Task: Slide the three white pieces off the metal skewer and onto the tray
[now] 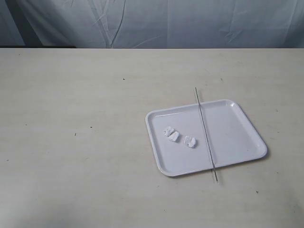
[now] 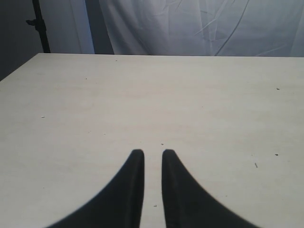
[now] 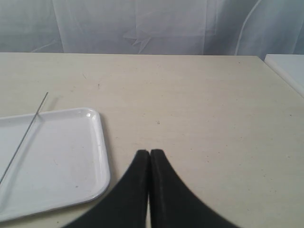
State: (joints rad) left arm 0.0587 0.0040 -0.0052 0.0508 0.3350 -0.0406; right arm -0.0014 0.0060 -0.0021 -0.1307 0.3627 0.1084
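Note:
The white tray (image 1: 232,137) lies right of the table's middle. On its left half rest the three white pieces: two lumps touching each other (image 1: 171,134) and one apart (image 1: 190,141). The metal skewer (image 1: 205,133) lies bare across the tray, with both ends sticking out over the rim. No piece is on it. Neither gripper shows in the exterior view. My left gripper (image 2: 149,153) hovers over bare table, slightly open and holding nothing. My right gripper (image 3: 150,152) is shut and empty, just beside the tray's corner (image 3: 102,142). The skewer (image 3: 26,133) is also in that view.
The table is a pale wooden surface with small dark specks. A wrinkled white cloth hangs behind the far edge. A dark stand (image 2: 40,26) rises at the back corner in the left wrist view. A white object's edge (image 3: 289,66) shows beside the table.

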